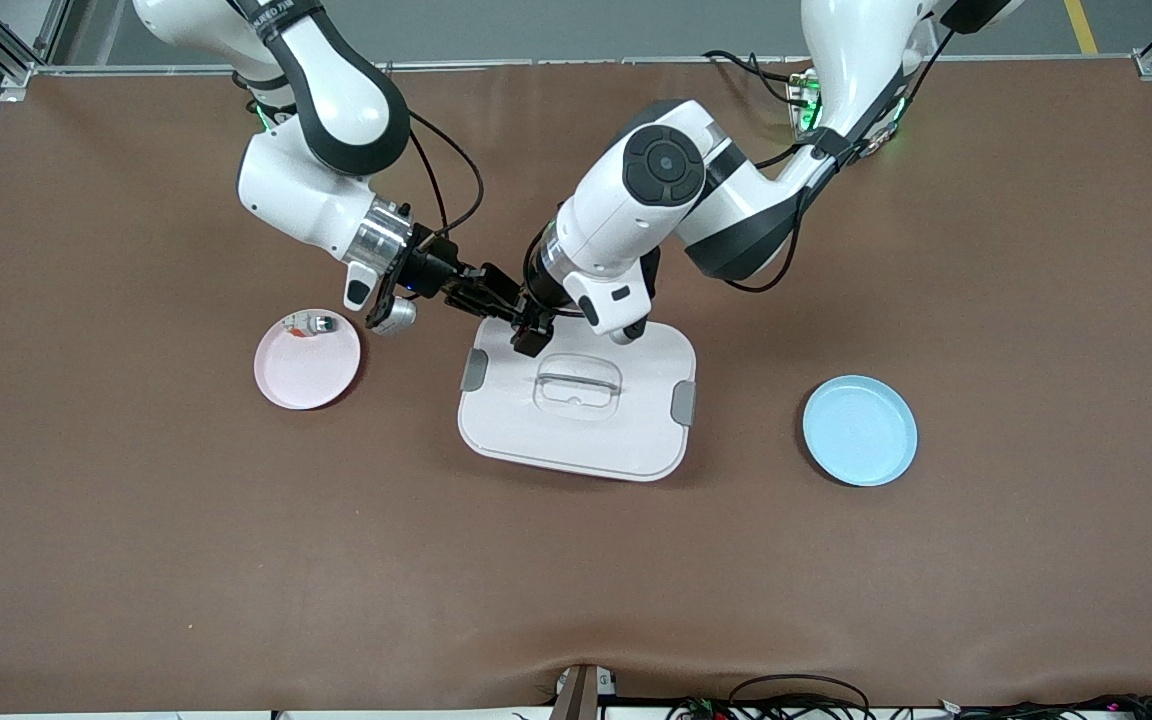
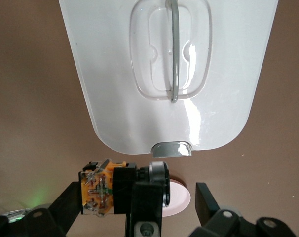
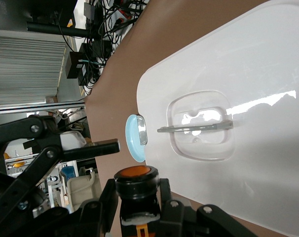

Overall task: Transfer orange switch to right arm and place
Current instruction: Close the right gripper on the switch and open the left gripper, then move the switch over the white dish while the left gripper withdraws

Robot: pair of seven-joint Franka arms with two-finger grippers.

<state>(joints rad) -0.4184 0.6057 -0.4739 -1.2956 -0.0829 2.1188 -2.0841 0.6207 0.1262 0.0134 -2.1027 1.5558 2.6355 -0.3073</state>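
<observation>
One glossy white lid (image 1: 576,410) lies on the desk (image 1: 136,550); above it, right pincer (image 1: 496,295) apparently grasps one orange switch (image 3: 135,185); left pincer (image 1: 528,335) released.

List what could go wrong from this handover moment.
1. The right gripper pinches the orange switch by its round black barrel, in the air by the white lid. It could twist or slip out.
2. The open left gripper has one finger close beside the switch, so backing away may knock it.
3. The pink plate already holds a small part, which a placement there might hit.
</observation>
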